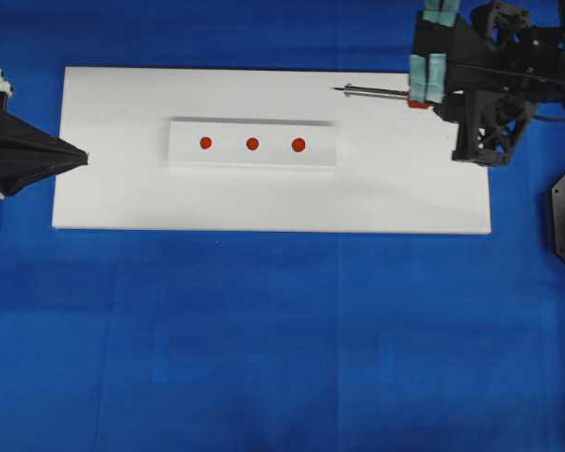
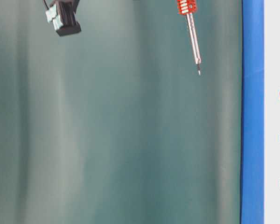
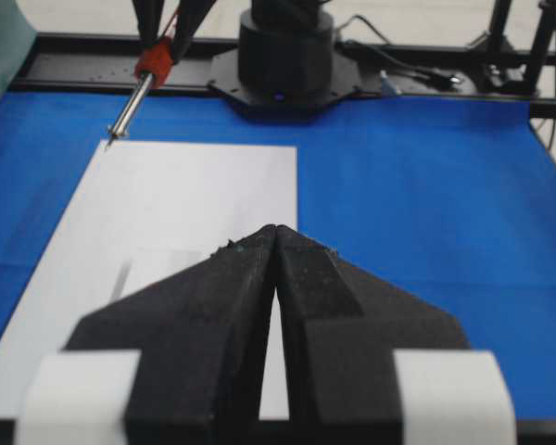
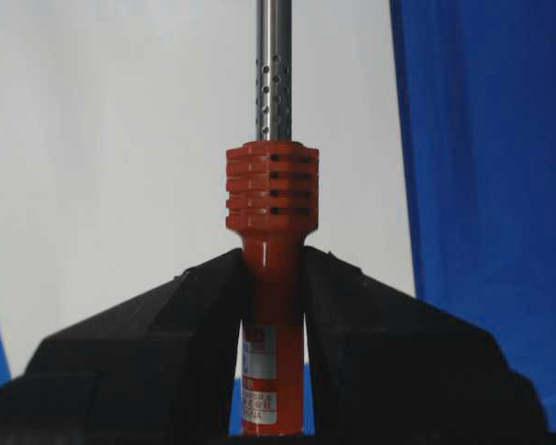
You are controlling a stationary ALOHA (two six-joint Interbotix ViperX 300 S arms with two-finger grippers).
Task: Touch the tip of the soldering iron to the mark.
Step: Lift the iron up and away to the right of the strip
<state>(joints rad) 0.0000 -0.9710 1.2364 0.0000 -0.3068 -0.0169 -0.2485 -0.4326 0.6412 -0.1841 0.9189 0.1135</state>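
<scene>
- Gripping the red-orange handle of the soldering iron (image 4: 271,278), the right pincer (image 4: 273,306) has its two black jaws pressed against the handle on both sides, just below the ribbed collar.
- From the overhead view, the soldering iron (image 1: 381,92) lies roughly level over the far right part of the white board (image 1: 122,188), its thin silver shaft pointing left, away from the right pincer (image 1: 424,89).
- Its tip (image 1: 337,89) sits over the board near the far edge, apart from the raised white strip (image 1: 188,155) in the middle of the board.
- Three red dots lie in a row on that strip; the right-most dot (image 1: 298,144) is the nearest to the tip, yet the tip is clearly not over it.
- In the table-level view the tip (image 2: 199,72) hangs in the air, well clear of the board surface.
- The left pincer (image 1: 75,155) rests at the left edge of the board, its black jaws brought together to a point with only a thin slit between them and nothing held.
- From the left wrist view, the left pincer (image 3: 273,250) points along the board toward the soldering iron (image 3: 144,83) at the far end.
- The board lies on a blue desk (image 1: 282,339).
</scene>
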